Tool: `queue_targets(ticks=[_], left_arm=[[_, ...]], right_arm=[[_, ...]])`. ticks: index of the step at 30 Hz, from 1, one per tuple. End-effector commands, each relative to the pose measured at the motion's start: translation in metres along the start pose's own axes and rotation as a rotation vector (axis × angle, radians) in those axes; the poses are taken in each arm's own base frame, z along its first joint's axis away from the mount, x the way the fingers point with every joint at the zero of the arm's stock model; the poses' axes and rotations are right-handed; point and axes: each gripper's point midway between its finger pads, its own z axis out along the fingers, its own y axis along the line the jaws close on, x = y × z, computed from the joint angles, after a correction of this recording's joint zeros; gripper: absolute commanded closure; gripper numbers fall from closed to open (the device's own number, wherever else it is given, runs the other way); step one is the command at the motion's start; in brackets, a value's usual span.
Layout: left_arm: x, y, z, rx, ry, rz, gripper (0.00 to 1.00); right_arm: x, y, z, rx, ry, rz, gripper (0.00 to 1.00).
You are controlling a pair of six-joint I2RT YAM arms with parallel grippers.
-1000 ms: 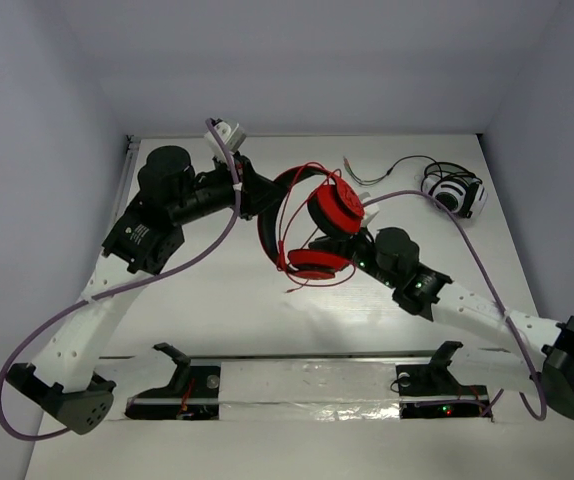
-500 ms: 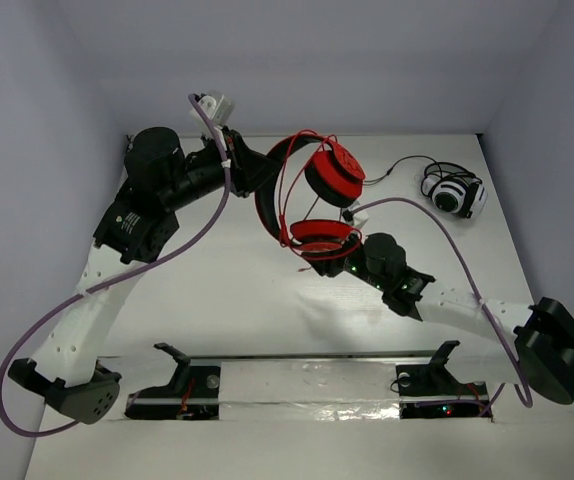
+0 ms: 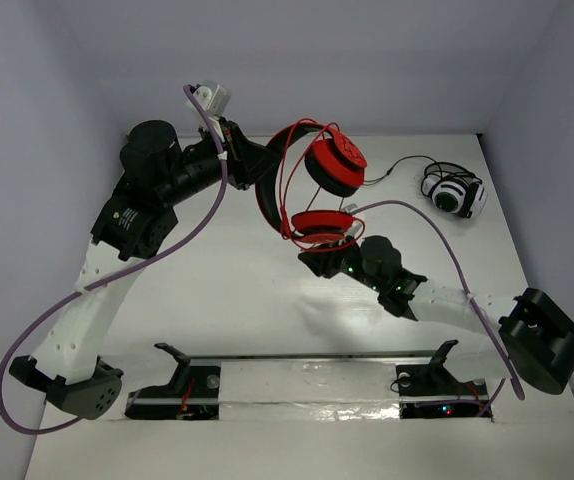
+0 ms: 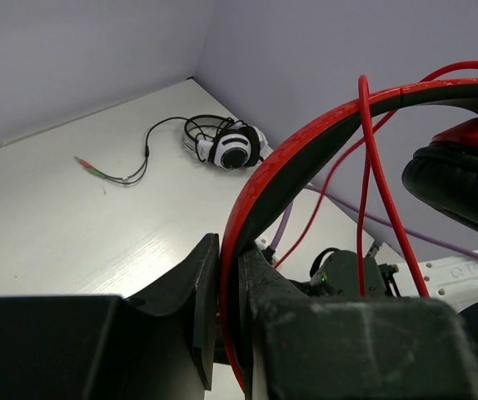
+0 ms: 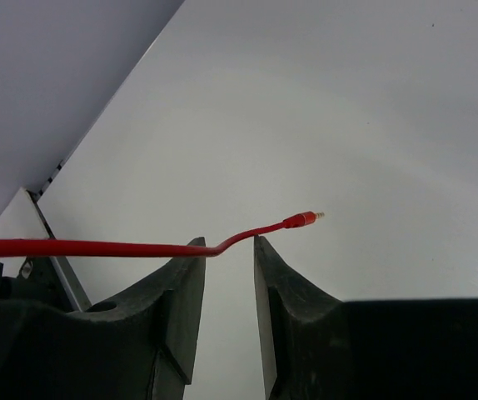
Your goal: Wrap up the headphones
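Observation:
The red headphones [image 3: 333,166] hang in the air, held by their red-and-black headband [image 4: 306,158]. My left gripper [image 3: 257,170] is shut on that headband, which sits pinched between the jaws in the left wrist view [image 4: 229,250]. One earcup [image 3: 325,224] hangs flat below the other. The thin red cable [image 3: 289,190] loops around the band and earcups. My right gripper [image 3: 312,262] is just below the lower earcup. In the right wrist view its jaws [image 5: 229,243] stand apart, and the cable end [image 5: 97,247] with its plug [image 5: 301,219] lies across the fingertips, not pinched.
Smaller white and black headphones [image 3: 453,192] with a dark cable [image 3: 392,168] lie at the back right of the table; they also show in the left wrist view [image 4: 232,148]. Grey walls stand at the back and both sides. A metal rail [image 3: 307,375] runs along the near edge.
My left gripper has lifted the red headphones up and toward the back. My right gripper has moved down, staying under the lower earcup.

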Motion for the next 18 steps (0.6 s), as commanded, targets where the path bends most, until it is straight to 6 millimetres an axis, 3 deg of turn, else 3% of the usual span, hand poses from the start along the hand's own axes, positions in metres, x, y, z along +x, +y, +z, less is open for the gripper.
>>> queue_targets(ticks=[1, 10, 12, 17, 18], left_arm=[[-0.040, -0.021, -0.010, 0.049, -0.123, 0.011, 1.00], [-0.039, -0.021, -0.011, 0.049, -0.117, -0.004, 1.00], [-0.039, -0.023, -0.011, 0.056, -0.117, -0.007, 1.00], [-0.034, -0.021, -0.008, 0.058, -0.109, -0.016, 1.00], [-0.032, -0.019, -0.007, 0.053, -0.103, -0.017, 1.00]], right_arm=[[-0.026, 0.003, 0.002, -0.009, -0.107, 0.003, 0.64], [-0.026, -0.027, 0.000, 0.155, -0.117, -0.006, 0.60], [-0.027, -0.028, 0.000, 0.160, -0.127, -0.004, 0.56], [-0.031, -0.017, 0.003, 0.098, -0.151, -0.001, 0.56], [-0.039, -0.011, 0.004, 0.070, -0.186, 0.003, 0.56]])
